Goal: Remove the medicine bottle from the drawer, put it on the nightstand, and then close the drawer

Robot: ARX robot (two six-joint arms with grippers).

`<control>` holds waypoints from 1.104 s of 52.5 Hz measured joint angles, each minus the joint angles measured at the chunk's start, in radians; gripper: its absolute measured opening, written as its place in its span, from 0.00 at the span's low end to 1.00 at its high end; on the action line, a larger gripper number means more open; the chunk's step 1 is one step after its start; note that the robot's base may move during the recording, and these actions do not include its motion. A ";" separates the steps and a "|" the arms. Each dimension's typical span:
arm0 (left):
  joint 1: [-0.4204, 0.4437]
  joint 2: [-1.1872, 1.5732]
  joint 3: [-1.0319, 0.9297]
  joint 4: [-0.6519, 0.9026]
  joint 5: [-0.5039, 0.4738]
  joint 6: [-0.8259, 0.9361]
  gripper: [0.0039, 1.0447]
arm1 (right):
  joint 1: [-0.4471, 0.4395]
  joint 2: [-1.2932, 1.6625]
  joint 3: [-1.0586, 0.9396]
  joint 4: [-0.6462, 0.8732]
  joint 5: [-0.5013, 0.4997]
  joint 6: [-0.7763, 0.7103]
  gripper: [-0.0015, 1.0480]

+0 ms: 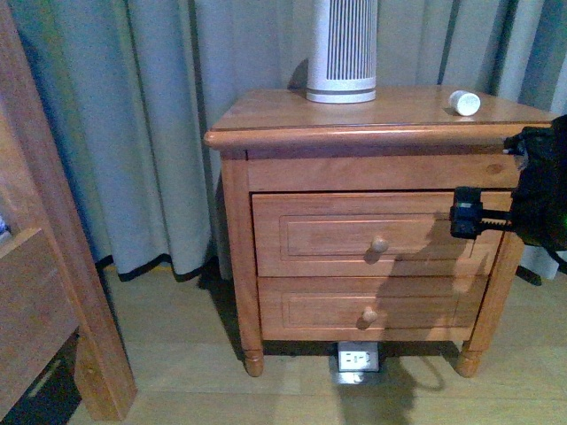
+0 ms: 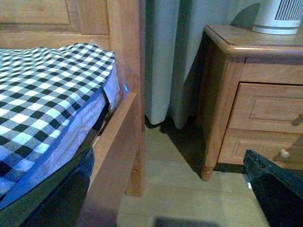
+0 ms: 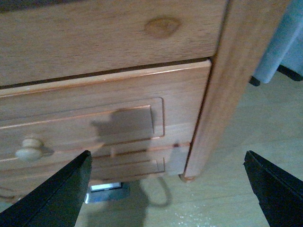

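Right gripper (image 3: 165, 189), jaws spread wide and empty, hovers before the upper drawer (image 1: 376, 235), which sits nearly flush in the nightstand (image 1: 232, 221). With the medicine bottle (image 1: 463, 103) lying on the top beside a ribbed device (image 1: 342, 49), the task looks all but complete; the left gripper's state cannot be told.

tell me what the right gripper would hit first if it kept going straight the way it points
Most likely the front of the upper drawer, near its right end; the open right gripper faces that panel. The nightstand leg stands just beside this line, and depth is unclear.
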 joint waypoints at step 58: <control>0.000 0.000 0.000 0.000 0.000 0.000 0.94 | -0.213 -1.875 -0.933 -0.619 -0.307 -0.046 0.93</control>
